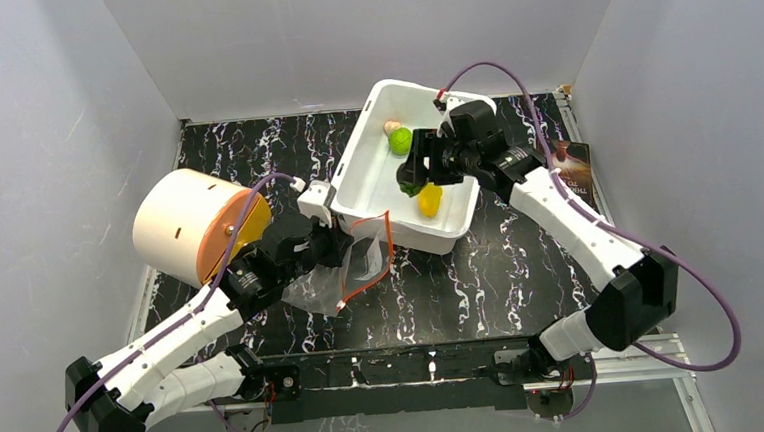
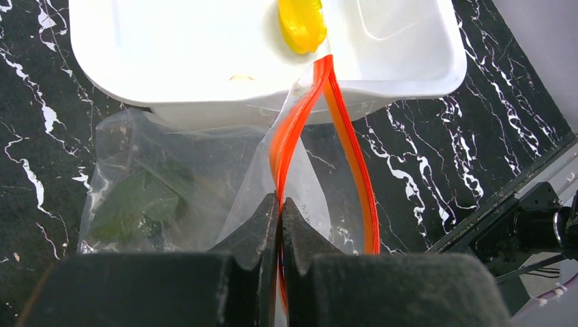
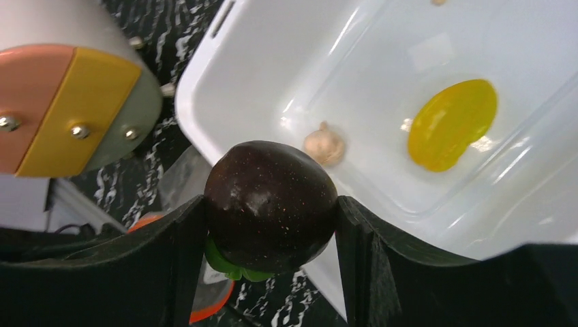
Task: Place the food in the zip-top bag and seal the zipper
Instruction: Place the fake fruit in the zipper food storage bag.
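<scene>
My left gripper (image 2: 280, 202) is shut on the red-orange zipper (image 2: 290, 133) of the clear zip-top bag (image 2: 177, 184), which lies against the white tub's front wall with its mouth held open. A dark green piece (image 2: 133, 204) shows inside the bag. My right gripper (image 3: 270, 221) is shut on the dark purple-brown round fruit (image 3: 270, 201) and holds it above the middle of the tub. In the top view the right gripper (image 1: 418, 174) hangs over the tub. The lime (image 1: 400, 140), a garlic bulb (image 3: 324, 145) and the yellow mango piece (image 3: 452, 124) lie in the tub.
The white rectangular tub (image 1: 370, 172) stands mid-table, tilted. A big white cylinder with an orange and yellow end (image 1: 198, 222) lies at the left, close to the left arm. A dark card (image 1: 574, 174) lies at the right edge. Grey walls enclose the table.
</scene>
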`<state>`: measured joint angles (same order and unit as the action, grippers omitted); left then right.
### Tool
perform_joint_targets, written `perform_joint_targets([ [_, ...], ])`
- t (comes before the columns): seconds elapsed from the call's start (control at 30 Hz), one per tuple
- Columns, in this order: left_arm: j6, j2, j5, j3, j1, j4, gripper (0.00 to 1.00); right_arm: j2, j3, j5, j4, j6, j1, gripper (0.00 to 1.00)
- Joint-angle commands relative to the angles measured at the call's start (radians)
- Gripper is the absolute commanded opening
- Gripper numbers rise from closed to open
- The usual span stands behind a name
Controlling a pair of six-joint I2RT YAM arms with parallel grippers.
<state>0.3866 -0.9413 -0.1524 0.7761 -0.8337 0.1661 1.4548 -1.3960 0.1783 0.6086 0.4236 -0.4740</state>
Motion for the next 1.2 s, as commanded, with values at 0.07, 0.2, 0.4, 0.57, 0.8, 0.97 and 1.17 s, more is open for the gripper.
perform_joint_targets([
  [0.07,0.033,0.015,-0.023,0.048,-0.001,0.006,0.0,-0.091,0.085,0.227,-0.108,0.121,-0.057,0.4],
  [0.2,0.041,0.016,-0.023,0.049,-0.001,-0.002,0.0,-0.103,0.123,0.228,-0.121,0.169,-0.118,0.4],
  [0.4,0.05,0.018,-0.023,0.06,-0.001,0.012,0.0,-0.077,0.138,0.229,-0.102,0.199,-0.202,0.44],
  [0.57,0.065,0.041,-0.033,0.051,-0.001,0.009,0.0,-0.066,0.171,0.208,-0.11,0.232,-0.255,0.46],
  [0.8,0.083,0.048,-0.031,0.066,0.0,0.009,0.0,-0.023,0.174,0.165,-0.122,0.279,-0.295,0.52],
  [0.97,0.088,0.054,-0.036,0.066,0.0,0.009,0.0,-0.01,0.176,0.122,-0.109,0.283,-0.303,0.66],
  [1.17,0.09,0.06,-0.043,0.053,-0.001,0.007,0.0,-0.015,0.16,0.101,-0.096,0.273,-0.303,0.8],
])
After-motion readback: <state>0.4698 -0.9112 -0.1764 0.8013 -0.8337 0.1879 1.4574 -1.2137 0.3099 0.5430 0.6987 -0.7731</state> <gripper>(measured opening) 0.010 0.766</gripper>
